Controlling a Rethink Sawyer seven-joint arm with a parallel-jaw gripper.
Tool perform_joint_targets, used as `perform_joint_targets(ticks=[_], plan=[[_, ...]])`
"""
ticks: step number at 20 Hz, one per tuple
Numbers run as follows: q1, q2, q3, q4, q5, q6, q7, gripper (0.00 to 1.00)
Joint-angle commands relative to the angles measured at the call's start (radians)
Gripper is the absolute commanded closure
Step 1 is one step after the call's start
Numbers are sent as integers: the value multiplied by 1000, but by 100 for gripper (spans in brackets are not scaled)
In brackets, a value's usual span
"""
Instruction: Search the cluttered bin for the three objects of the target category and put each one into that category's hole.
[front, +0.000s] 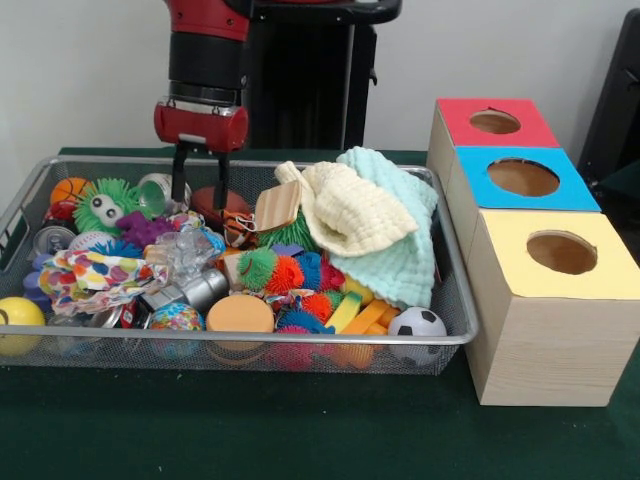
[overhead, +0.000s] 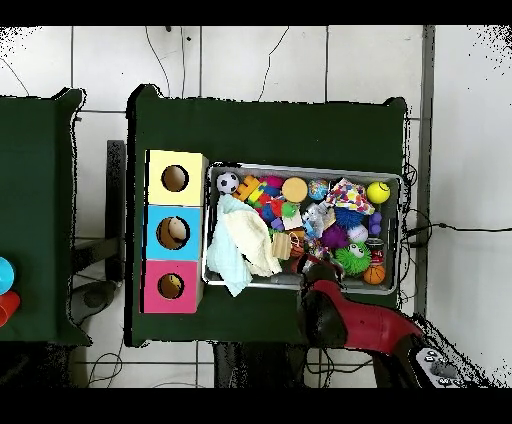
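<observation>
The bin (front: 300, 340) is a silver wire-mesh basket on the green table, packed with toys and cloths. It also shows in the overhead view (overhead: 300, 168). My gripper (front: 201, 182) hangs over the bin's back edge, left of centre, just above a reddish-brown ball (front: 222, 203). Its fingers (front: 180, 168) are apart with nothing between them. The hole (front: 494, 121) is in the red top of the farthest wooden box, at the right; it also shows in the overhead view (overhead: 170, 286). In the overhead view the red arm (overhead: 345, 318) reaches the bin's lower edge.
A cream cloth (front: 350, 210) and a mint cloth (front: 400, 240) are heaped at the bin's right. A green fuzzy toy (front: 105, 205), spiky balls (front: 290, 272), a soccer ball (front: 417, 323) and a yellow ball (front: 18, 315) lie around. The blue-topped (front: 523, 177) and yellow-topped (front: 560, 252) boxes stand nearer.
</observation>
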Motion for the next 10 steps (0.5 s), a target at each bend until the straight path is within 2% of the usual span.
perform_joint_targets(ticks=[1, 5, 10], plan=[[-46, 63, 152, -77, -44, -74, 134, 0], [-73, 78, 189, -88, -56, -89, 133, 0], [-114, 68, 254, -52, -67, -94, 158, 0]])
